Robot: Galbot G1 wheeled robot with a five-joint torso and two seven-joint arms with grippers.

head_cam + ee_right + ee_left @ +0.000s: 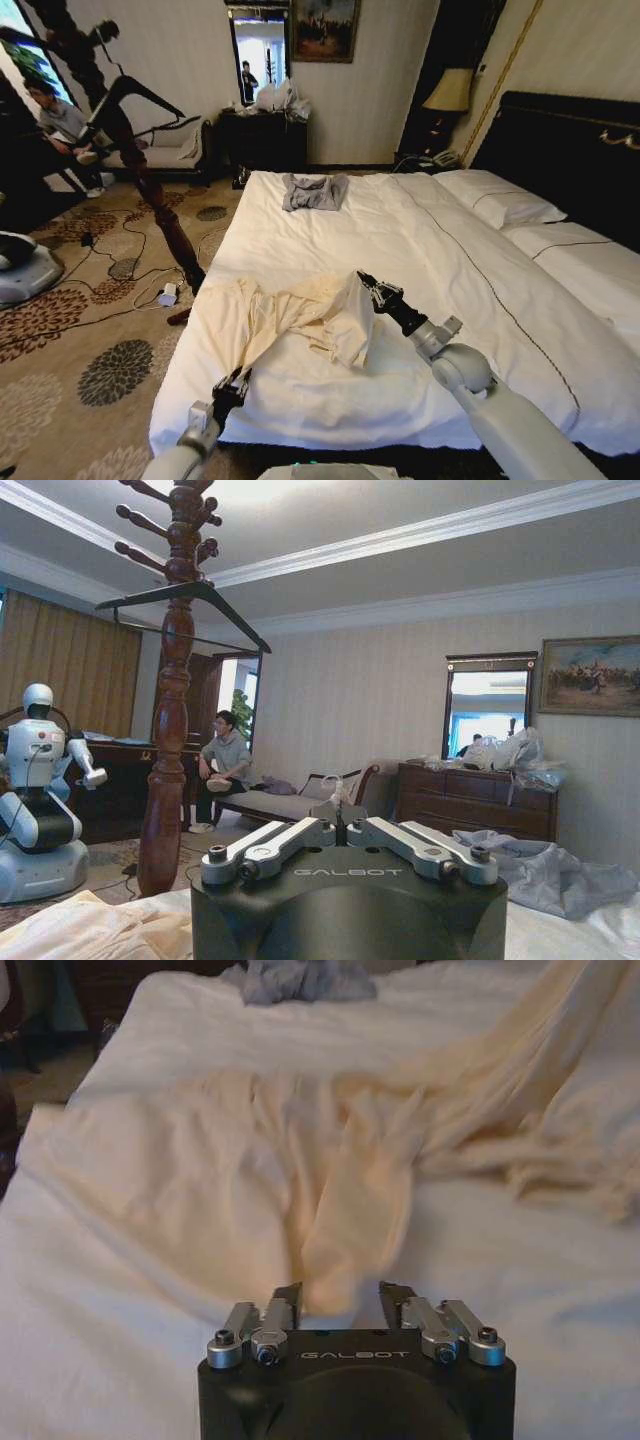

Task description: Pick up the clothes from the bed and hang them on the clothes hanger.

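Observation:
The clothes (300,315), a cream-yellow garment, lie crumpled on the near left part of the bed (450,260). My right gripper (364,279) is shut on one raised corner of them, lifted a little off the sheet; its fingers meet in the right wrist view (338,825). My left gripper (238,383) hovers open by the bed's front edge. A fold of the clothes (330,1190) lies just ahead of its fingertips (340,1295). The black clothes hanger (150,95) hangs on the wooden coat stand left of the bed, and the right wrist view shows the hanger (230,615) too.
A grey garment (314,191) lies at the bed's far end. The dark coat stand (150,190) rises from the patterned carpet beside the bed's left edge, with cables around its foot. Another robot (35,790) stands farther left. A dresser (262,135) lines the far wall.

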